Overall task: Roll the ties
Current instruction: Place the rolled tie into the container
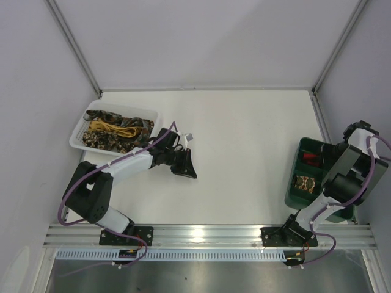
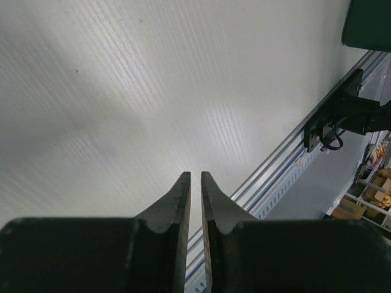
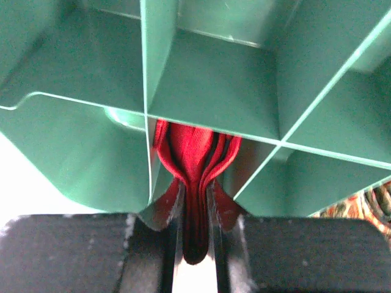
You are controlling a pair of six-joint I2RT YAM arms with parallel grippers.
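Right hand is clamped on the red tie, a bundle of folded layers with a smooth woven sheen and edges curving like a loose roll. The bundle sits at or just inside one cell of the tray, green plastic with thin, glossy, rigid dividers. Can't tell if it touches the cell floor. Left hand is empty, tapered dark fingers almost together with a thin slit between, over bare matte white table, faintly ribbed. In the top view a patterned tie, brown-gold, already sits as a round coil in the tray cell nearer the arm bases. Far left, the basket, white mesh, holds more ties, a loose tangle of brown-gold and yellow, not rolled. Progress looks like one roll stowed, the red one going in, and the basket heap left to do. Probably under halfway, though the count in the basket is unclear.
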